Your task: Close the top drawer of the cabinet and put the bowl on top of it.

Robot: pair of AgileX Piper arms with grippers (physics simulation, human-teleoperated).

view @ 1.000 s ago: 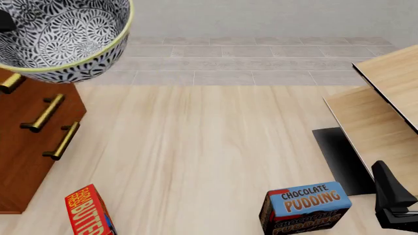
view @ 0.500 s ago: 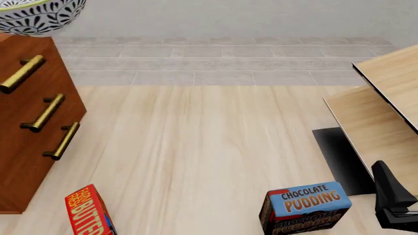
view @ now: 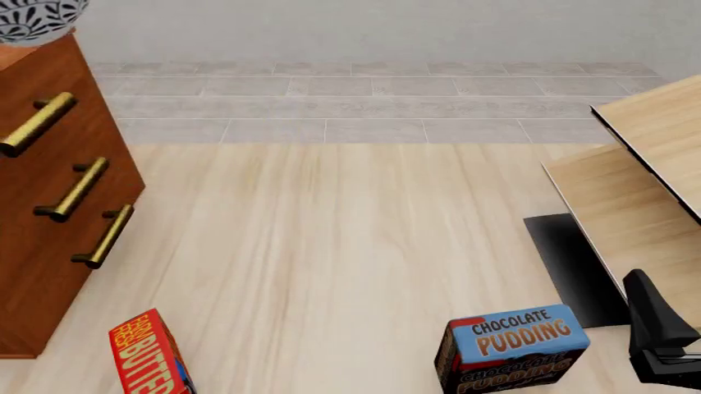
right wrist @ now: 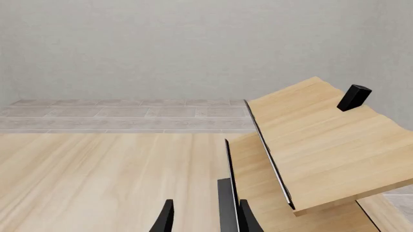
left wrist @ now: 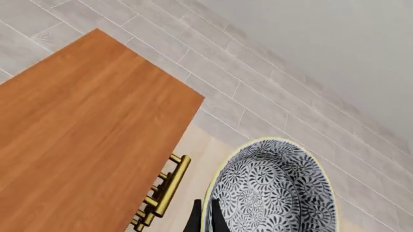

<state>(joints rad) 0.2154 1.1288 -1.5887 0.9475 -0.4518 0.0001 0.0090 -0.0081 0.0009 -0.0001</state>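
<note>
Left gripper (left wrist: 204, 218): pinching the bowl (left wrist: 271, 188) by its rim.
Bowl: up in the air, beside the cabinet (left wrist: 77, 140) top, not over it.
Way to go: sideways over the wood.
Right gripper (right wrist: 204, 216): open, far off.

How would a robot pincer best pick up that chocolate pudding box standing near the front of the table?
Probably from above, pinching the two broad faces near the top edge. The chocolate pudding box stands upright with its narrow thickness between those faces, so a pincer can span it. The right pincer sits close beside it, while the left pincer is shut on the bowl.
</note>
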